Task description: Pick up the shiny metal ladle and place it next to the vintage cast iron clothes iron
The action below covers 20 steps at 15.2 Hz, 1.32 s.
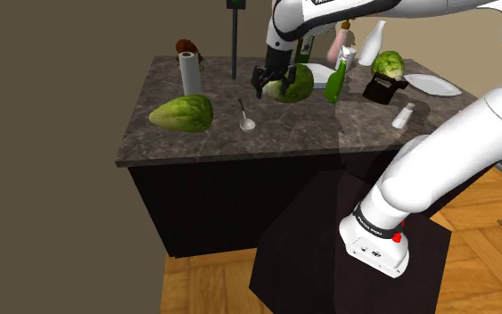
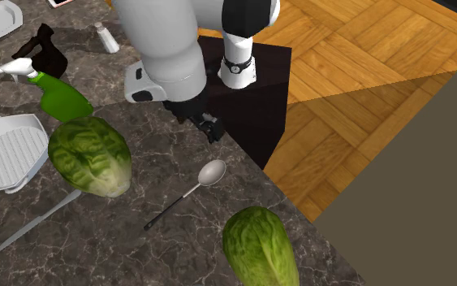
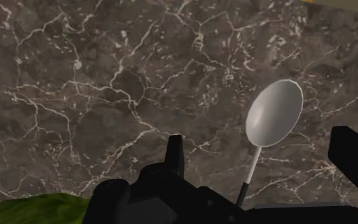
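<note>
Shoulder view, from the left: a white cylindrical paper roll (image 1: 189, 73) stands upright on the dark, white-veined marble counter (image 1: 329, 134). At its 6 o'clock lies a ribbed green lettuce head (image 1: 183, 113).

The grey metal ladle (image 1: 247, 119), with a smooth oval bowl and a thin straight stem, lies flat on the bare counter at 3 o'clock of that lettuce, apart from it. In this view its long axis runs nearly 12 to 6 o'clock, with the bowl at the 6 o'clock end. In the second exterior view the axis runs from 8 to 2 o'clock, with the bowl pointing to 2 o'clock and the stem looking dark.

The all-black two-finger gripper (image 1: 266, 85) hangs above the counter at 1 o'clock of the ladle. In the wrist view its fingers (image 3: 176, 153) stand well apart, so the pincer is open. The ladle lies on the marble below the gap and neither finger touches it.

Further right is a second green lettuce (image 1: 289, 85), then a glossy green spray bottle (image 1: 338, 78) with a white trigger. The blocky black clothes iron (image 1: 382, 87) sits at 2 o'clock of the ladle, well apart from it. A small white shaker (image 1: 404, 115) stands at the iron's 5 o'clock.
</note>
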{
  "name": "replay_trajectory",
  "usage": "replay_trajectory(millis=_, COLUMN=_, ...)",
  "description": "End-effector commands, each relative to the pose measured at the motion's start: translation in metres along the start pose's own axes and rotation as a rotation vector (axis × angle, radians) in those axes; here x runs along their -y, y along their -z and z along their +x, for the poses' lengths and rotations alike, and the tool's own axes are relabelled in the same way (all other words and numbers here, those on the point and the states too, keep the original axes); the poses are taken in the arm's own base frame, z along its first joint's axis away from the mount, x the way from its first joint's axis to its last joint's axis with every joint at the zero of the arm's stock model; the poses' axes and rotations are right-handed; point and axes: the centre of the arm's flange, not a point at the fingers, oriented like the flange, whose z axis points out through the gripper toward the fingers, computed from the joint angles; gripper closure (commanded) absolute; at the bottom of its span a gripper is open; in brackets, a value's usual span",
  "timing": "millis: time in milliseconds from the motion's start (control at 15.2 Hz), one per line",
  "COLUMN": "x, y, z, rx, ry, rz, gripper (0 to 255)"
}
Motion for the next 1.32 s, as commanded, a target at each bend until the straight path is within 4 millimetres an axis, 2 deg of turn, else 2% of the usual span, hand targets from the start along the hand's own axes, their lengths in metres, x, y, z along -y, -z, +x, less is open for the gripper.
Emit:
replay_trajectory(millis=0, x=0.005, y=-0.015, z=0.019, rx=0.001, ry=-0.042, rz=0.011, gripper=0)
replay_trajectory(millis=726, x=0.018, y=-0.108, z=0.127, rx=0.013, ry=-0.257, rz=0.069, gripper=0)
replay_trajectory(millis=1254, x=0.021, y=-0.148, z=0.127, rx=0.013, ry=-0.257, rz=0.069, gripper=0)
